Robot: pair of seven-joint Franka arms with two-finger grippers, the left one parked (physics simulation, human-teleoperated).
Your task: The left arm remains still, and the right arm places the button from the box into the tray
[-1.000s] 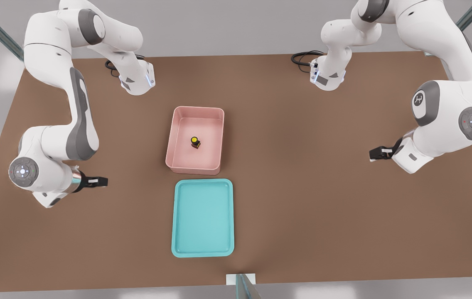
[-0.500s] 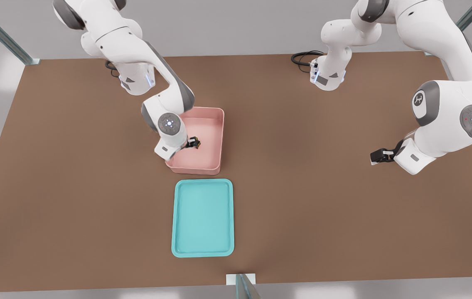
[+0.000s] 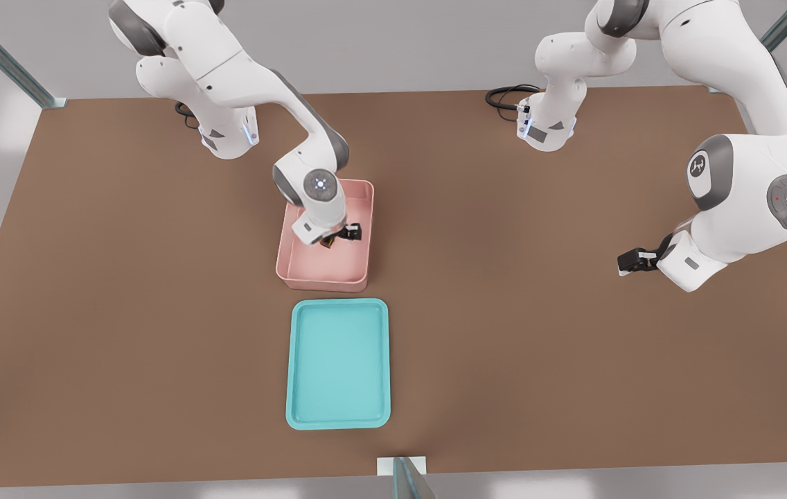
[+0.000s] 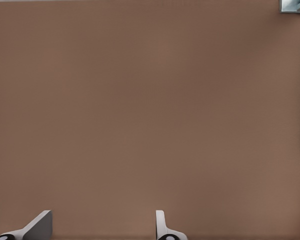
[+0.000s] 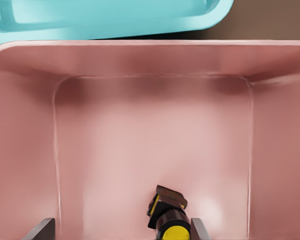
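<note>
1. Inside the box (image 3: pixel 294 267), the button (image 5: pixel 168 216) stands upright on the floor, cap toward the wrist camera.
2. Hand (image 3: pixel 343 235) hovers above it, fingers spread wide, holding nothing.
3. Tray (image 3: pixel 338 362) sits just beside the box on the bench (image 3: pixel 539 333).

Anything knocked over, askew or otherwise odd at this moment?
No: the button stands upright on the floor of the box. It sits off-centre in the open gripper, close against one finger. The tray sits squarely on the table.
</note>
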